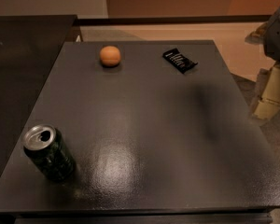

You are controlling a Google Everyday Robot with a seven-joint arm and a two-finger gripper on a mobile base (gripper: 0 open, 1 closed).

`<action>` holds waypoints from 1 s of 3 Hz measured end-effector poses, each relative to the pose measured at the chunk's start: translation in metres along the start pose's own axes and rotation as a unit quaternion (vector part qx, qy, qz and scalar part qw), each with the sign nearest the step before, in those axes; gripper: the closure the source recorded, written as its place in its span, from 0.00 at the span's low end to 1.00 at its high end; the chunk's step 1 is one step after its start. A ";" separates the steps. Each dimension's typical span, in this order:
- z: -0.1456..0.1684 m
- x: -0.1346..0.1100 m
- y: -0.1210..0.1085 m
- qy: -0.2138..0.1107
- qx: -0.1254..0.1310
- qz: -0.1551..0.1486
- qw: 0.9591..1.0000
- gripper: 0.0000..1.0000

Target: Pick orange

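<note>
Camera view, hand (pixel 271 91) probably at right edge beside table (pixel 144 139), grip not discernible, orange (pixel 110 56) well apart.

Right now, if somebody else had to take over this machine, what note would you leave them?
Gripper: at the right edge of the view, off the right side of the table, partly cut off and nowhere near the fruit.
Orange: sits free on the far part of the table, left of centre.
Black packet: lies to the orange's right, apart from it.
Green drink can: opened, near the front-left corner.
Done: nothing yet; the orange is untouched.
Left: bring the gripper over to the orange, grasp it and lift it.
</note>
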State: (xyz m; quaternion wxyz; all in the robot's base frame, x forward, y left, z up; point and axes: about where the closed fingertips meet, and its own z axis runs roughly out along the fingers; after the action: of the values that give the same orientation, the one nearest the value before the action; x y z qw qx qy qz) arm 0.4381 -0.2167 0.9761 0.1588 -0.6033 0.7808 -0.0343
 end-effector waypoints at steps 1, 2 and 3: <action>0.000 0.000 0.000 0.000 0.000 0.000 1.000 0.00; 0.006 -0.007 -0.008 -0.009 0.005 0.009 1.000 0.00; 0.025 -0.028 -0.031 -0.043 0.007 0.028 0.999 0.00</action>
State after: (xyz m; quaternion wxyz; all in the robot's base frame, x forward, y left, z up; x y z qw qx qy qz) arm 0.4809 -0.1953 0.9655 0.1971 -0.5809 0.7897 -0.0096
